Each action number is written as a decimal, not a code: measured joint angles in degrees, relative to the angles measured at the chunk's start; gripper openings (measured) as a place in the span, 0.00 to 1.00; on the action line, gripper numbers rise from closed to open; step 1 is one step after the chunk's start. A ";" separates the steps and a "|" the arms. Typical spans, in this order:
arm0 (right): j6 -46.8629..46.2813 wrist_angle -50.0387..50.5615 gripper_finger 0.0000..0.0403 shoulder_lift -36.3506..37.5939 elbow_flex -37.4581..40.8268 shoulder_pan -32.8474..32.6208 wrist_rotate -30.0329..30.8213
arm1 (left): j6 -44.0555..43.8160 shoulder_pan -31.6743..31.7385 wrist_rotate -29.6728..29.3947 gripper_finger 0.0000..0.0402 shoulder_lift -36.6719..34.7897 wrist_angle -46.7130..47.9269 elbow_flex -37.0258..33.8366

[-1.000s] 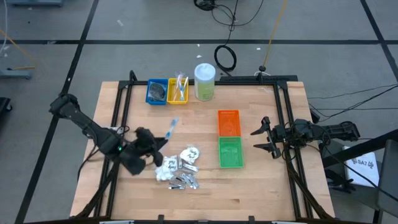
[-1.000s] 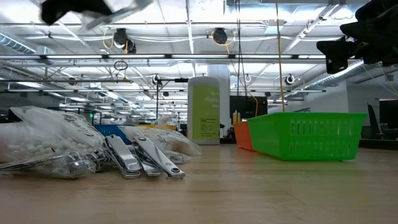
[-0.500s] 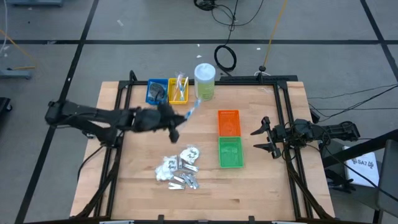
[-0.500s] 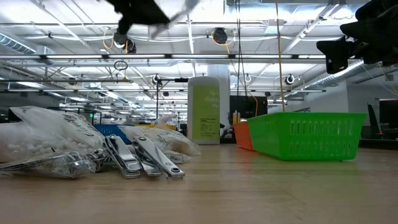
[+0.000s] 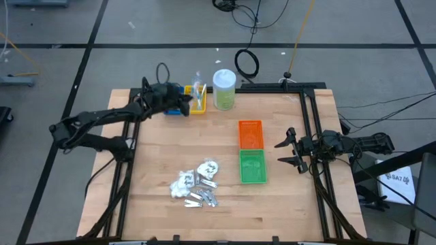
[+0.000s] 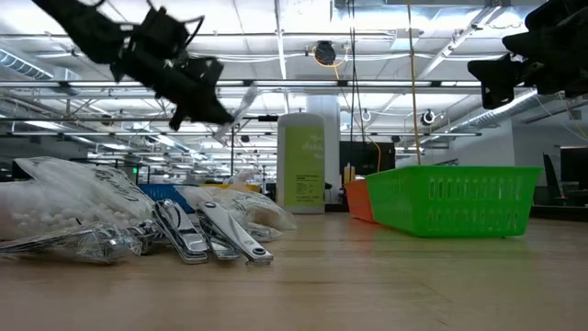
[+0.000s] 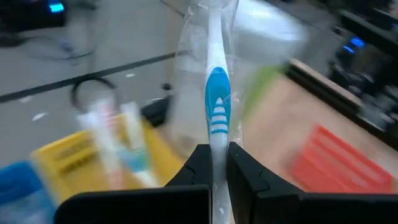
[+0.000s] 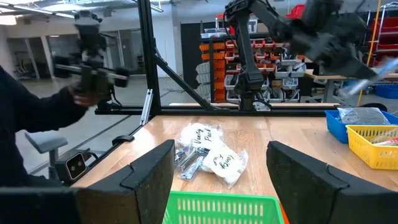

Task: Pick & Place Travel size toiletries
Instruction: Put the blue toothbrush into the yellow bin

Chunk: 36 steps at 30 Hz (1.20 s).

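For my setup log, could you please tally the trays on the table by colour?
Blue tray: 1
Yellow tray: 1
Orange tray: 1
Green tray: 1
Total: 4 trays

The slim white stick with a blue, white-striped neck in clear wrap [image 7: 216, 106] stood out against the yellow mesh tray [image 5: 195, 103]. Nearby sat orange [image 5: 251, 133], green [image 5: 252, 167] and blue [image 5: 165, 109] trays on the pale wooden tabletop [image 5: 286, 204].
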State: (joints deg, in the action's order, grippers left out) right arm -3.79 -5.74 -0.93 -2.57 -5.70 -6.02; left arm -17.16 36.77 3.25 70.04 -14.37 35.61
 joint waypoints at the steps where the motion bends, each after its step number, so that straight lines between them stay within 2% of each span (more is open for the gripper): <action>1: 0.02 0.00 0.60 0.01 0.00 0.00 0.00 | -0.52 2.01 0.09 0.02 0.46 -1.98 -0.97; 6: 0.02 0.00 0.60 0.00 0.00 -0.01 0.00 | -2.17 8.37 2.34 0.03 5.47 -9.48 -2.56; 11: 0.02 0.00 0.60 0.00 0.00 0.00 0.00 | -3.74 9.31 2.45 0.02 12.88 -17.40 -2.52; 14: 0.02 0.00 0.60 0.00 0.00 0.01 0.00 | -5.96 8.94 -0.23 0.03 16.97 -20.39 -2.55; 17: 0.00 0.00 0.60 0.00 0.00 -0.01 0.00 | -7.02 8.81 -3.35 0.05 19.67 -19.68 -2.57; 24: 0.00 0.00 0.60 0.00 0.00 0.00 0.00 | -5.84 8.78 -3.61 0.02 21.88 -18.45 -2.57; 32: 0.02 0.00 0.60 0.01 0.00 0.01 0.00 | -6.43 8.79 -3.22 0.20 21.88 -16.72 -2.55; 36: 0.00 0.00 0.60 0.00 0.00 0.01 0.00 | -7.12 8.79 0.59 0.27 21.88 -14.90 -2.55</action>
State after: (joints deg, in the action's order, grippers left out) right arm -3.79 -5.74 -0.93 -2.57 -5.70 -6.02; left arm -24.29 45.56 3.84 91.92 -29.27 33.06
